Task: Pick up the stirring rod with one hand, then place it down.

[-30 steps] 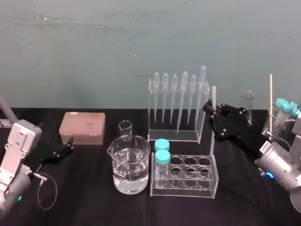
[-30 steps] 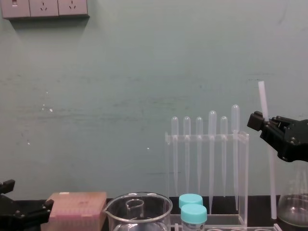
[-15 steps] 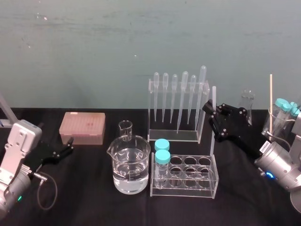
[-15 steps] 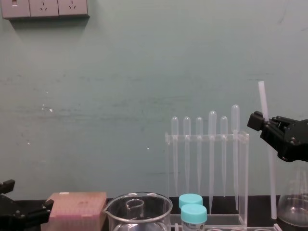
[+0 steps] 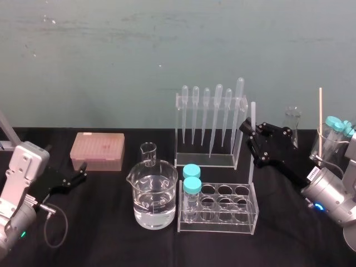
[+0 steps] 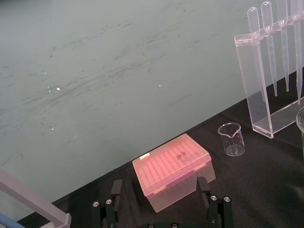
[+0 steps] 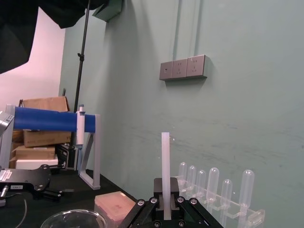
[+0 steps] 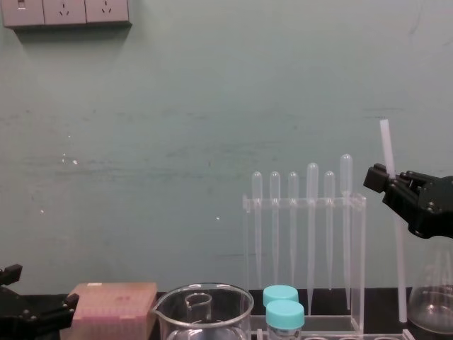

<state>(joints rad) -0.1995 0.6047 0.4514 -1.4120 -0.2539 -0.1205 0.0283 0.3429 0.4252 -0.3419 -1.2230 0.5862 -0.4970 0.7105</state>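
Grip first: my right gripper (image 5: 248, 131) is pinched on the stirring rod (image 5: 251, 114), holding it in its upper part so a short length sticks up above my fingers and the longer length hangs below. The rod stands nearly upright with a slight lean. It is just beside the right end of the clear pipette stand (image 5: 204, 162), where six bulb-topped pipettes (image 5: 218, 111) hang in a row. Its lower end comes down by the back right corner of the test tube rack (image 5: 222, 220); I cannot tell whether that end touches the black table (image 5: 100, 228). My right arm reaches in from the right, in front of a conical flask (image 5: 292, 123).

My left gripper (image 5: 83, 171) rests low at the left of the table, its fingers spread and empty, pointing toward the pink pipette tip box (image 5: 97, 151). Two teal-capped tubes (image 5: 192, 179) sit at the left end of the rack. A large beaker (image 5: 155, 197) partly filled with clear liquid stands just left of them, with a small empty beaker (image 5: 148, 153) behind it.
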